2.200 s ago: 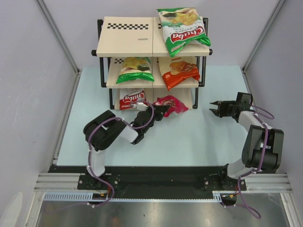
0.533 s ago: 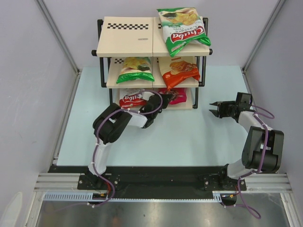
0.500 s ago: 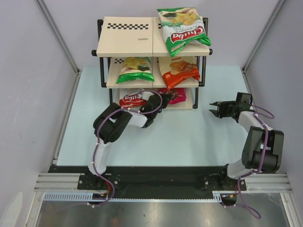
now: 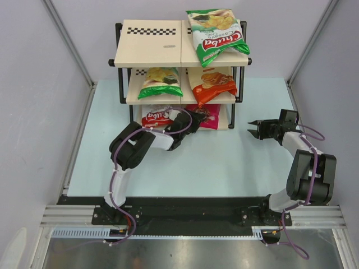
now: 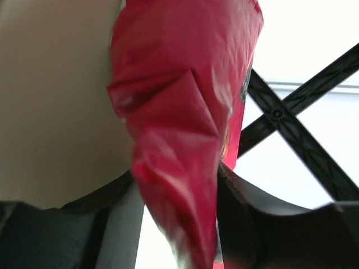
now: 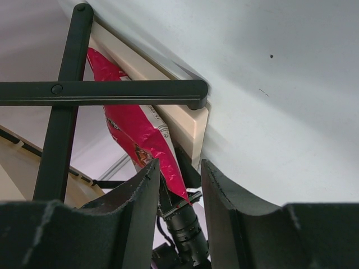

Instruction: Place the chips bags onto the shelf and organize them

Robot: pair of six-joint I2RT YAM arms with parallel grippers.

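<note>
The shelf [image 4: 148,45] stands at the back of the table. A green-and-white Chuba bag [image 4: 216,35] lies on its top right. A second green bag [image 4: 161,82] and the orange bag [image 4: 212,84] lie on the middle tier. The bottom tier holds the red-and-white bag [image 4: 156,116] and the magenta bag [image 4: 208,116]. My left gripper [image 4: 193,120] is at the magenta bag's near end. In the left wrist view the magenta bag [image 5: 179,112] hangs between parted fingers, with a gap on its left side. My right gripper [image 4: 252,130] is open and empty, right of the shelf.
The shelf's black cross brace [image 5: 291,112] shows behind the magenta bag. In the right wrist view the black frame tubes [image 6: 112,89] and the bottom board's corner [image 6: 185,120] are close ahead. Grey enclosure walls stand on both sides.
The left arm has carried the magenta bag from the table in front of the shelf onto the bottom tier's right side, and its jaws have parted. The right arm has not moved.
</note>
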